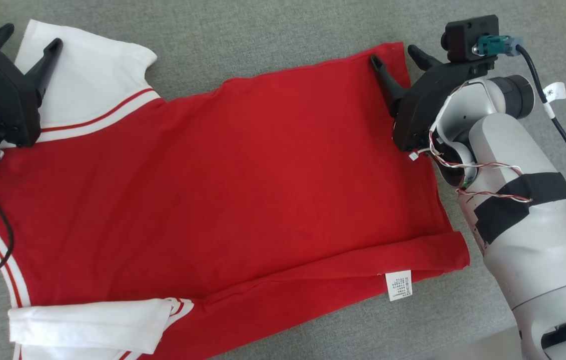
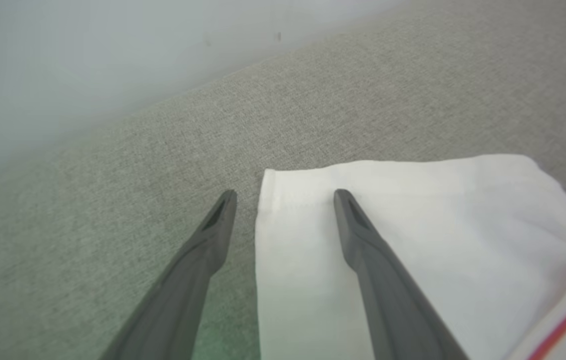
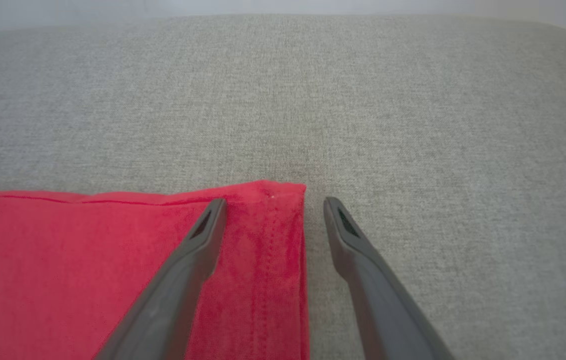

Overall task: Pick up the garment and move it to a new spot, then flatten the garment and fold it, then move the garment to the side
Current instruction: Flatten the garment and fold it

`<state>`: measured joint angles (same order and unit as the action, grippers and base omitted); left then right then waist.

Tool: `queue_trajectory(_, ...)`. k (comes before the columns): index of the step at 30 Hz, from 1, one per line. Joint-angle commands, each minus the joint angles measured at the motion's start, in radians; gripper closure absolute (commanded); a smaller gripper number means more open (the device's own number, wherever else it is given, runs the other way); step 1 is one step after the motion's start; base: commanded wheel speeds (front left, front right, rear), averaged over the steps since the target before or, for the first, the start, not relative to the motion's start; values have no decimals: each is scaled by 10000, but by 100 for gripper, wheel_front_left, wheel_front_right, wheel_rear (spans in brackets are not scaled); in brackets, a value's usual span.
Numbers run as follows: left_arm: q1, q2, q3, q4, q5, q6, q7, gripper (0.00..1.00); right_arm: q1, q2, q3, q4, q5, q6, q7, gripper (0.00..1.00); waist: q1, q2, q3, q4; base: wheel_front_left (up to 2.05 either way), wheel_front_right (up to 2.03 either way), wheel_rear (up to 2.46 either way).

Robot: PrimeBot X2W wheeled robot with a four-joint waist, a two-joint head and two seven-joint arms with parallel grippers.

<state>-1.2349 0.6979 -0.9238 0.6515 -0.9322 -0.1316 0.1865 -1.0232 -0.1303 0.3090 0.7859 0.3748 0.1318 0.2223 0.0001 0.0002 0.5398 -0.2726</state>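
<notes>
- Currently the red T-shirt (image 1: 242,180), which has white sleeves and red-striped trim, lies spread almost flat on the grey upholstered surface (image 1: 262,30). Its near long edge is turned over on itself.
- The left gripper (image 2: 285,195) holds nothing, with its fingers spread wide. It straddles the edge of the far white sleeve (image 2: 413,225), one finger over cloth and the other over bare upholstery.
- The right gripper (image 3: 275,201) is likewise splayed and empty, astride the far hem corner (image 3: 272,225).
- By my judgement the shirt is a light, limp knit and nothing about it is fragile. Lifted from a single point it would sag and crease, so pinching the sleeve edge and hem corner together looks the sounder hold.
- The care label (image 1: 398,285) on the turned-over edge carries print too small to read, and no brand mark is legible.
</notes>
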Motion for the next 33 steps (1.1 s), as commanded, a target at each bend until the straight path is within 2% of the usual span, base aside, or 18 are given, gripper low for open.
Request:
queue_trajectory(1, -142, -35, -51, 90, -174, 21, -39, 0, -51, 38, 58, 49, 82, -23, -48, 0, -1, -2, 62, -58, 0, 0, 0)
queue_trajectory(6, -410, -123, -539, 576, -392, 23, 46, 0, -221, 11, 238, 336, 228, -23, -70, 0, -1, -2, 147, -99, 0, 0, 0)
queue_trajectory(7, -412, -163, -665, 650, -417, 23, 122, 0, -228, 22, 284, 387, 245, -23, -78, 23, -1, -2, 160, -100, 0, 0, 0)
queue_trajectory(8, -465, -201, -780, 677, -461, 21, 157, 55, -274, 43, 323, 436, 270, -23, -109, 73, -1, -2, 163, -89, 0, 0, 0)
queue_trajectory(9, -515, -220, -850, 711, -561, 20, 127, 100, -328, 46, 363, 469, 290, -23, -138, 100, -1, -2, 156, -61, 0, 0, 0)
queue_trajectory(16, -754, -438, -1052, 648, -1223, 21, -584, 100, -525, -133, 421, 794, 448, -24, -463, 100, -1, -2, -132, 360, 0, 0, 0)
queue_trajectory(21, -615, -554, -1072, 296, -1626, 21, -1652, 100, -378, -351, 376, 875, 579, -24, -1329, 100, -1, -2, -597, 726, 0, 0, 0)
queue_trajectory(30, 992, -322, -1249, -1285, -2121, 22, -3681, 100, 1129, -1132, 704, 551, 947, -24, -2799, 100, -1, -2, -1625, 1457, 0, 0, 0)
queue_trajectory(33, 1633, -209, -1182, -1898, -2157, 204, -4076, 100, 1649, -1436, 730, 418, 1070, -24, -3237, 100, -1, -2, -1844, 1690, 0, 0, 0)
